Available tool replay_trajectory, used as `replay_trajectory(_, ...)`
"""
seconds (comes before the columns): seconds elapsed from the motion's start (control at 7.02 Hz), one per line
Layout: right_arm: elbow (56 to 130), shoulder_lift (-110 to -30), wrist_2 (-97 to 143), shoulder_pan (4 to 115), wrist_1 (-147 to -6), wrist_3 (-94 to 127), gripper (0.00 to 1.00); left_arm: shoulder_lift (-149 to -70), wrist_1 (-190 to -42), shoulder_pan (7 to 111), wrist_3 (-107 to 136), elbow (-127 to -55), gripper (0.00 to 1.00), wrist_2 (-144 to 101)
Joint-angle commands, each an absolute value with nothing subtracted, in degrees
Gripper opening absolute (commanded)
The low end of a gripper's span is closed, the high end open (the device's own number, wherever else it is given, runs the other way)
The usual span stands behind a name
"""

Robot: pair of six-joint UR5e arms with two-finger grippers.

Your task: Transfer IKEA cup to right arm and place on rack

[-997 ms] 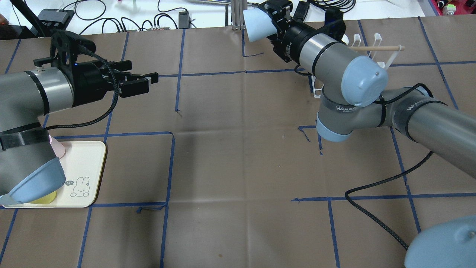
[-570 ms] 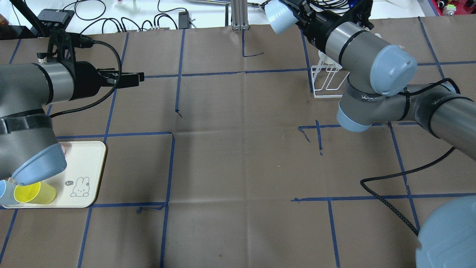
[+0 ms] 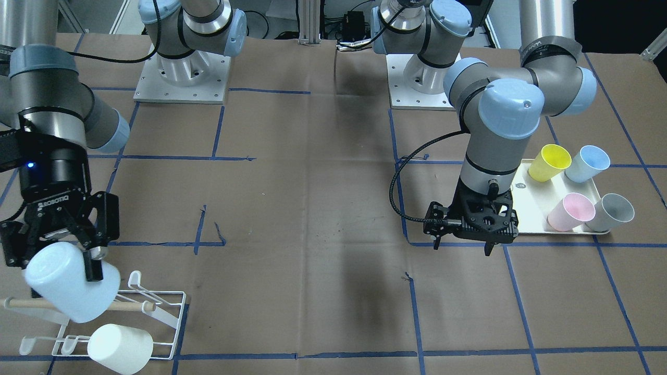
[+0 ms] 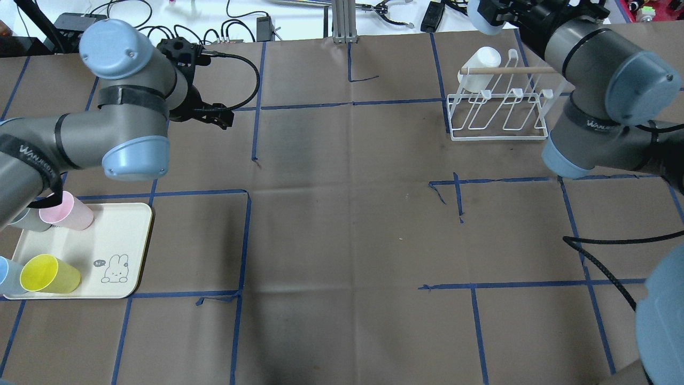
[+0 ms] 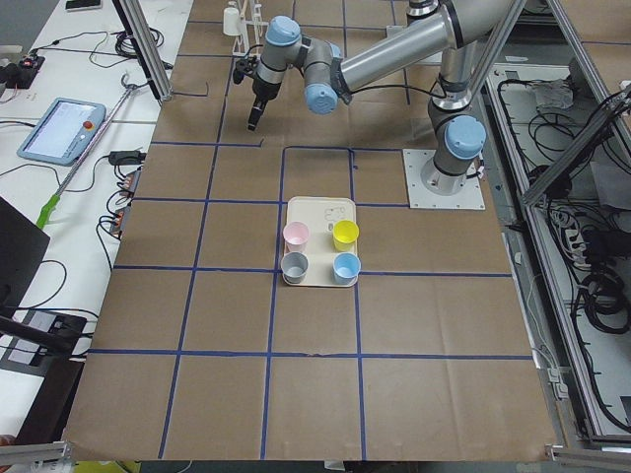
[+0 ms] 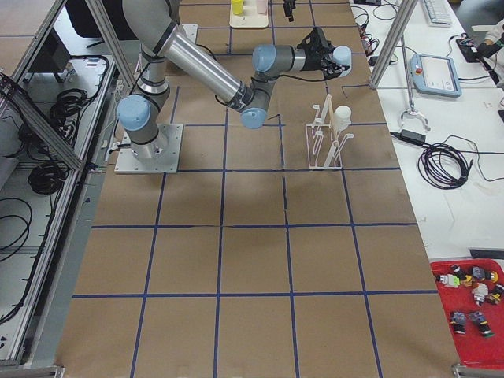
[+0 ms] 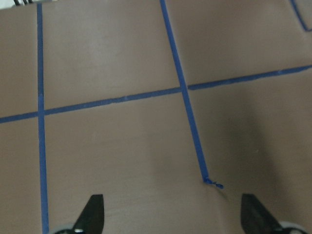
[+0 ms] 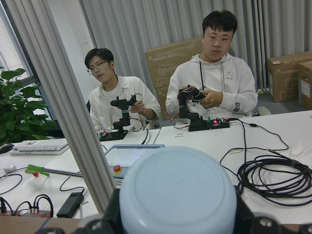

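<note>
A white cup (image 4: 483, 60) fills the rack's (image 4: 499, 115) end; other prongs (image 4: 514, 92) free.

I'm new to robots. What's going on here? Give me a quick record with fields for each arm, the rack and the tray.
Right gripper: shut on a pale cup, held tilted above the rack
Left gripper: open, empty, over bare table paper
Rack: one white cup on it
Tray: yellow cup, blue cup, pink cup, grey cup
Stage: handover done, placing not yet done
</note>
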State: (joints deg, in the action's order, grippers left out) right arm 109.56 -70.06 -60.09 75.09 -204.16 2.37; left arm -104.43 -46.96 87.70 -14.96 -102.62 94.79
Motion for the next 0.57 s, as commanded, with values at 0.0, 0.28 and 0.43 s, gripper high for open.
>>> replay_trajectory(0.0,108.29,-68.13,-60.12,69.89,-202.60,-7.37,0.14,-102.51,-64.17,89.64,-12.05,-95.48,0.99,96.86)
replay_trajectory(0.28,104.69,-61.47,-60.47,69.61,-201.88,-7.73,0.11,-93.91,-78.24,88.42,-11.52,-94.92,0.99,92.23)
replay_trajectory(0.43,103.81,-60.30,-60.56,68.13,-201.80,-10.61,0.11,-90.56,-83.53,86.59,-11.43,-94.83,0.98,91.76)
